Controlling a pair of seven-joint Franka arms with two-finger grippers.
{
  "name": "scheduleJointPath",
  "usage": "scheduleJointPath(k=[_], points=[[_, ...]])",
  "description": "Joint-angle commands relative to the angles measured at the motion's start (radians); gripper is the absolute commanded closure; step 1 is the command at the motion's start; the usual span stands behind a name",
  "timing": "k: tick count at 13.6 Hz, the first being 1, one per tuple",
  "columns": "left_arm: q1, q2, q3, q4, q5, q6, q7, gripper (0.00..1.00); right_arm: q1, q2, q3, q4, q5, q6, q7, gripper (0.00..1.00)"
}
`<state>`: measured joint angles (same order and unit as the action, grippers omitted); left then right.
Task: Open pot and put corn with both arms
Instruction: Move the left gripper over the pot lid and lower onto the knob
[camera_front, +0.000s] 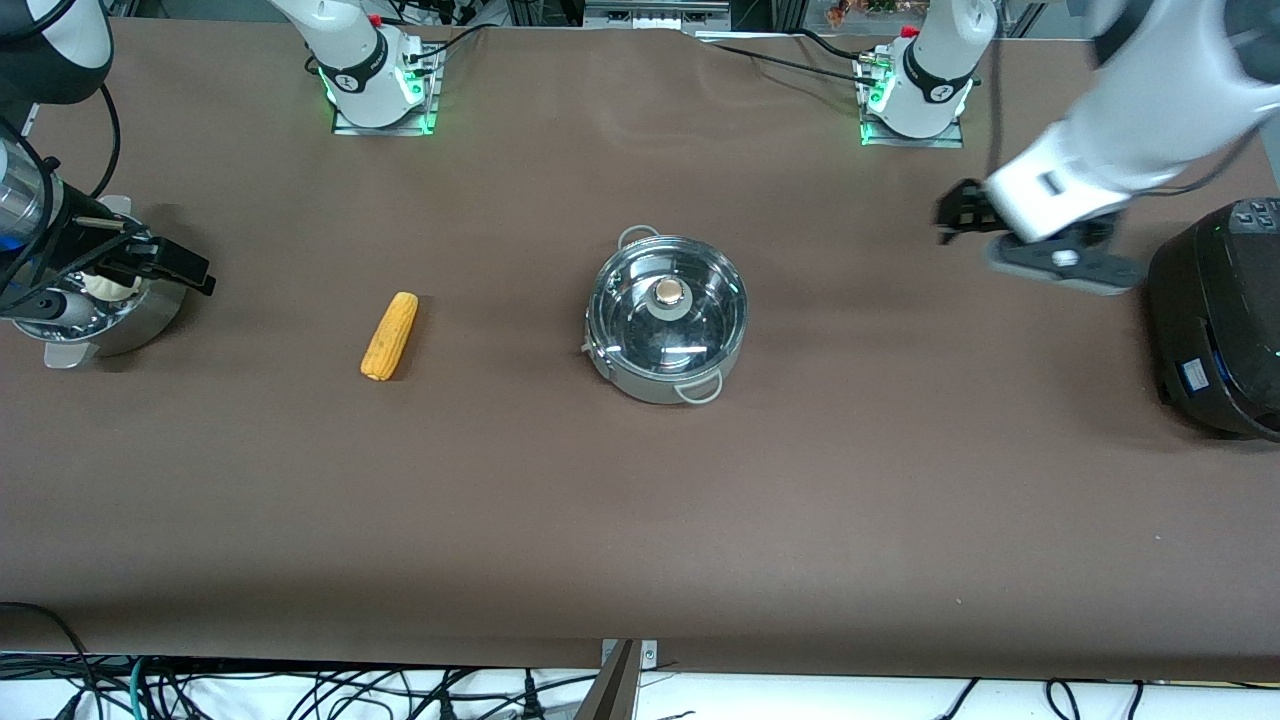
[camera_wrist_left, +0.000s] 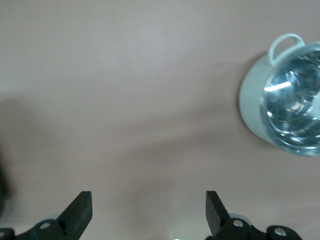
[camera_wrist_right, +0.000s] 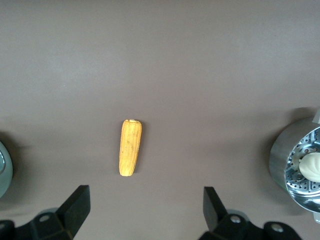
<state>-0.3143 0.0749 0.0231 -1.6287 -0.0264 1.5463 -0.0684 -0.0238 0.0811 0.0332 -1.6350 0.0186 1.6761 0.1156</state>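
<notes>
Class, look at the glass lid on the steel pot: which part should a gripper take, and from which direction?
Grip the brass-coloured knob at the centre of the glass lid, coming straight down from above. The lid lies flat on the pot, and its smooth dome gives jaws no hold, while the knob stands proud. The open left gripper is probably best placed.

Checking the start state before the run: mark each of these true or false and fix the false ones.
1. The glass lid sits on the pot. True.
2. The corn is inside the pot. False: it lies on the table, toward the right arm's end.
3. The left gripper holds the lid knob. False: it is open and empty over bare table.
4. The right gripper is open. True.
5. A white bun lies in the steamer bowl. True.
</notes>
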Motion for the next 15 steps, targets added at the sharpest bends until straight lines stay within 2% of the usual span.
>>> scheduleJointPath(k=[1,5,6,9,12,15], points=[[-0.087,0.109,-0.002,0.090,-0.058,0.009,-0.117,0.00,-0.008,0.005,0.005,0.017,0.006,-0.003,0.001,0.00],[-0.219,0.300,-0.005,0.246,-0.110,0.058,-0.206,0.00,-0.008,0.005,0.005,0.017,0.004,-0.003,0.001,0.00],[-0.251,0.333,-0.003,0.260,-0.127,0.095,-0.221,0.00,-0.008,0.005,0.005,0.017,0.004,-0.003,0.001,0.00],[-0.323,0.367,-0.005,0.242,-0.127,0.237,-0.356,0.00,-0.008,0.005,0.005,0.017,0.004,-0.003,-0.001,0.00],[-0.380,0.431,-0.005,0.242,-0.121,0.314,-0.468,0.00,-0.008,0.005,0.005,0.017,0.004,-0.003,0.001,0.00],[-0.411,0.491,-0.005,0.242,-0.113,0.373,-0.481,0.00,-0.008,0.006,0.005,0.017,0.004,-0.003,0.001,0.00]])
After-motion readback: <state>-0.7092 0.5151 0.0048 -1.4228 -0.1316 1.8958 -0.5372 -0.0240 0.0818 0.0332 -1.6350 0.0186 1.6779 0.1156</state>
